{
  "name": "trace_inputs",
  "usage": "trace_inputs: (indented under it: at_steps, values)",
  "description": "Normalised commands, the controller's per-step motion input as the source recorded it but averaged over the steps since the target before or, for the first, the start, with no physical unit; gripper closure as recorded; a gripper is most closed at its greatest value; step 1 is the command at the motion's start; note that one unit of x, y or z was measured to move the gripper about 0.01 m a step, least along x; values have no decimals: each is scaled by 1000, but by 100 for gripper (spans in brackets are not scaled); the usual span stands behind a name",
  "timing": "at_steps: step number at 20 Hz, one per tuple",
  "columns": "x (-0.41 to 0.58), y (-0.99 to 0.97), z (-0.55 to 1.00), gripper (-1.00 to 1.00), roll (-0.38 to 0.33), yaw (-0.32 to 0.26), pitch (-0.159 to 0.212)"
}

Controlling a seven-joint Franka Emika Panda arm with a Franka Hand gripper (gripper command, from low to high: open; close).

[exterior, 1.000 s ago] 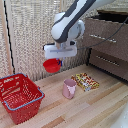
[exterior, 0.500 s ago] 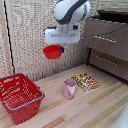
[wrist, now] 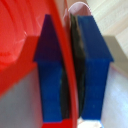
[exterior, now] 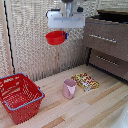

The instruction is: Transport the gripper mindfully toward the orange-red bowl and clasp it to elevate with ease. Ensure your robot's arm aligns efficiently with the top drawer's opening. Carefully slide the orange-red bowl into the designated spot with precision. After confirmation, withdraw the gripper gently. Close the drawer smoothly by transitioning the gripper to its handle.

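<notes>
We are holding the orange-red bowl (exterior: 56, 37) up in the air, well above the desk (exterior: 95, 102), with the claw (exterior: 66, 34) pinched on its rim. In the wrist view the two blue fingers (wrist: 50, 70) are sitting on either side of the thin red wall, closed down to just the rim's thickness, so the bowl (wrist: 20, 40) is hanging off one side of the claw, not sitting centred under it (a rim grip is the only one a shallow bowl really offers).

Taking the top drawer (exterior: 107, 36) as landmark: the bowl is hanging beside it, toward the exterior view's left, at about the height of the drawer front. The drawer appears to be standing pulled out, its front proud of the lower one. We are judging that the height is being raised so the bowl can clear the front edge and go in from above. The handle (exterior: 102, 38) is showing as a slim silver bar across that front, untouched.

Below the drawer level, on the desk, a pink cup (exterior: 69, 88) is standing upright just beside a flat snack box (exterior: 86, 81); the red wire basket (exterior: 19, 96) is sitting farther from the drawer than either.

We are reckoning the lift is still going on and the carry over the drawer opening is next; the risk is the bowl tilting in the one-sided pinch.
</notes>
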Motion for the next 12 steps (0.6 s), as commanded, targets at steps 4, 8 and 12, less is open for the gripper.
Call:
trace_inputs:
  at_steps: [4,8,12]
  values:
    - [216,-408,924,100,0,-154,111]
    - [189,-470,955,100,0,-157,114]
    - [140,-491,917,100,0,-156,119]
